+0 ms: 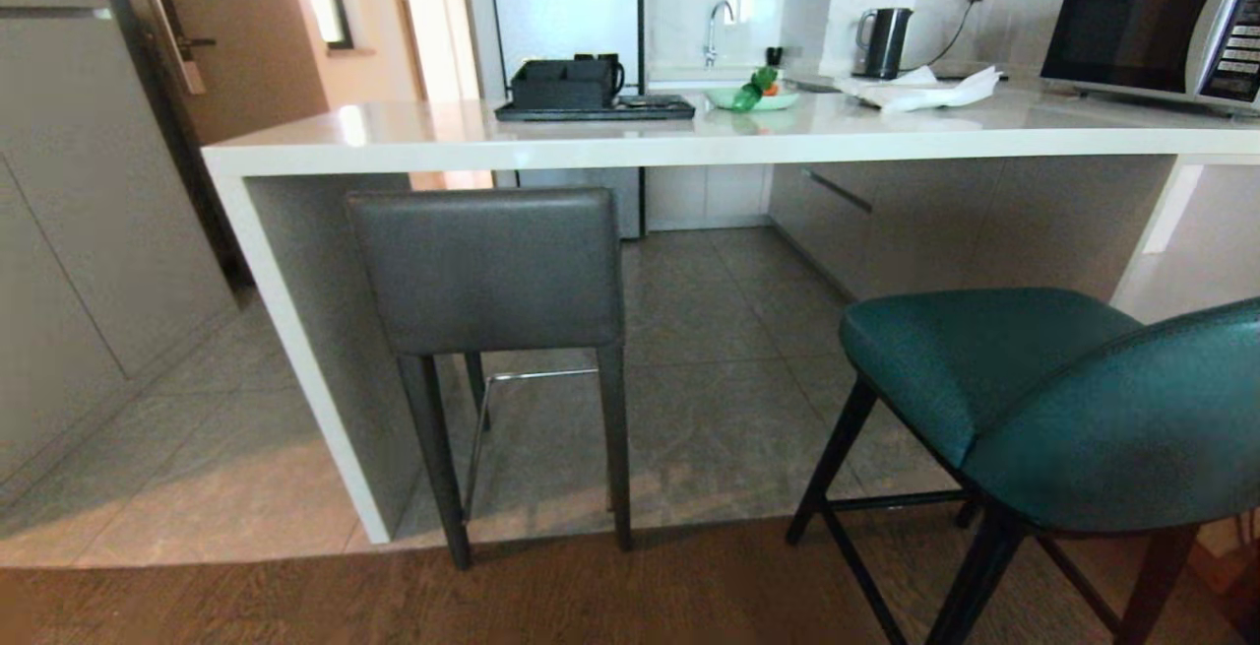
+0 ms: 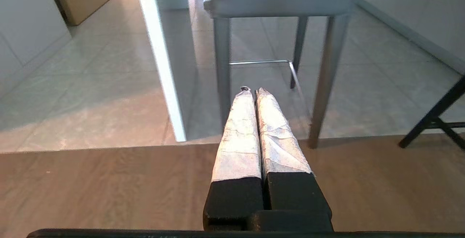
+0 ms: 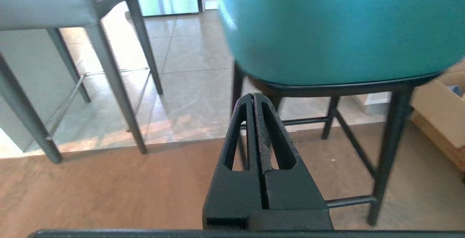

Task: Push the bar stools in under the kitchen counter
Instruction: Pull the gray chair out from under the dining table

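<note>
Facing the kitchen counter (image 1: 689, 138), I see the grey stool (image 1: 489, 271) not yet fully tucked in near its end panel on my left, while the teal stool (image 1: 1043, 399) stands well out on the wooden floor to my right, its curved back toward me. My right gripper (image 3: 253, 98), fingers pressed together and holding nothing, sits low just behind that seat's rear edge, so it is the nearer arm. My left gripper (image 2: 250, 91), likewise closed and empty, points at the grey stool's legs.
</note>
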